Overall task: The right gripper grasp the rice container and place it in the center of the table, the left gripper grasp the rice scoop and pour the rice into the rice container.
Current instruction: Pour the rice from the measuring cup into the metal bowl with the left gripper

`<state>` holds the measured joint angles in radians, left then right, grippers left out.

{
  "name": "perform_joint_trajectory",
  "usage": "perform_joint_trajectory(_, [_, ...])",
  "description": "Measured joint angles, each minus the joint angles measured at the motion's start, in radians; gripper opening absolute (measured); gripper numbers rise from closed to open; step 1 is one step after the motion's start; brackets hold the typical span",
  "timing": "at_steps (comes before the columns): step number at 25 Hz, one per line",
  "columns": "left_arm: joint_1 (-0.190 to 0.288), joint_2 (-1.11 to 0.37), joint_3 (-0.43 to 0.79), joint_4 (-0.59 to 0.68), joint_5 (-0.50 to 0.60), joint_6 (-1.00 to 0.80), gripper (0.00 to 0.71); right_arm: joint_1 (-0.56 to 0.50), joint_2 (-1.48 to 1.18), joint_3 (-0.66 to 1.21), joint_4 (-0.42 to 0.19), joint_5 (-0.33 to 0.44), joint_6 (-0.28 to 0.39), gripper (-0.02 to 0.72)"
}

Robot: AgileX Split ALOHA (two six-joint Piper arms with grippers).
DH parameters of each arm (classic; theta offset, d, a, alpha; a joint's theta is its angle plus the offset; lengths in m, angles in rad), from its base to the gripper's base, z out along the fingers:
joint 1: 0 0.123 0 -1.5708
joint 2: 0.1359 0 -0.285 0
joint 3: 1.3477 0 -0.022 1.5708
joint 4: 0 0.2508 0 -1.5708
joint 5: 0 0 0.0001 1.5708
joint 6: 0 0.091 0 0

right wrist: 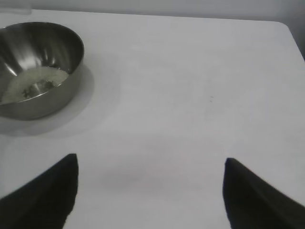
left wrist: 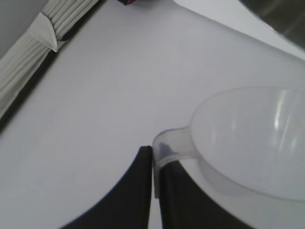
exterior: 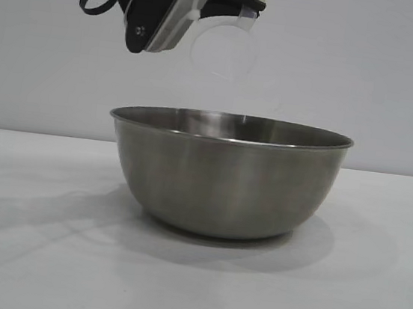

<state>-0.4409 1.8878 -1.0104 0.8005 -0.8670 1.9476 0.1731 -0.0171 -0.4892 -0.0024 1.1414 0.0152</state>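
In the rice container (right wrist: 33, 71), rice (right wrist: 35, 82) lies in a shallow layer.

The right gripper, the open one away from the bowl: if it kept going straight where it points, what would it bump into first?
Most likely the bare table. The right gripper tilts downward at empty tabletop, and the rice container sits off to one side of its line. Depth is hard to judge.

rice container (right wrist: 38, 71) cut off at frame edge, rice scoop (left wrist: 252, 143) partly cropped, blurred
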Motion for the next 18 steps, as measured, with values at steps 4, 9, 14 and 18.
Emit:
perform_joint_trajectory(4, [0.000,0.000,0.000,-0.002,-0.043,0.050,0.000,0.000,0.000,0.000,0.000,0.000,0.000,0.534])
perform_joint_trajectory(9, [0.000,0.000,-0.002,-0.002,-0.096,0.065,0.000,0.000,0.000,0.000,0.000,0.000,0.000,0.534])
perform_joint_trajectory(14, [0.000,0.000,-0.002,-0.002,-0.106,0.065,0.000,0.000,0.000,0.000,0.000,0.000,0.000,0.534])
perform_joint_trajectory(18, [0.000,0.000,-0.002,-0.002,-0.106,0.015,0.000,0.000,0.000,0.000,0.000,0.000,0.000,0.534])
